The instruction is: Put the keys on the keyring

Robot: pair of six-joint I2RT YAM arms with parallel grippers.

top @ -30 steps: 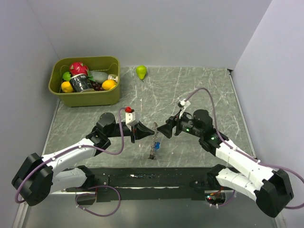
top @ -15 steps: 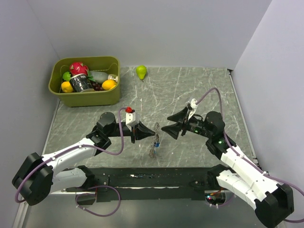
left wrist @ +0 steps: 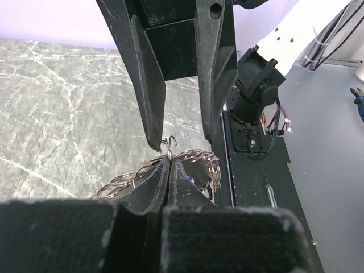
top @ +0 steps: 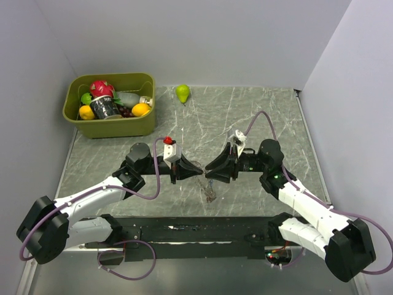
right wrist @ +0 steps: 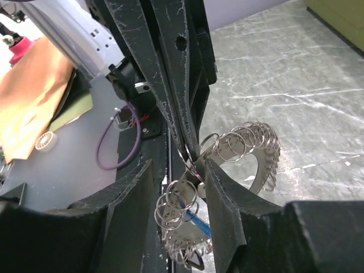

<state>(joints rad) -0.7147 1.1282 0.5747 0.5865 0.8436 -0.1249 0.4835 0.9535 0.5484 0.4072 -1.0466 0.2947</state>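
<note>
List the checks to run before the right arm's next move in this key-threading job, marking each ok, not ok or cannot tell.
1. Left gripper shut on the keyring: ok.
2. Right gripper open, its jaws either side of the ring: ok.
3. Blue-tagged key already threaded on the keyring: cannot tell.
4. Keyring hanging clear of the table: cannot tell.
5. Both arms well away from the green bin: ok.
</note>
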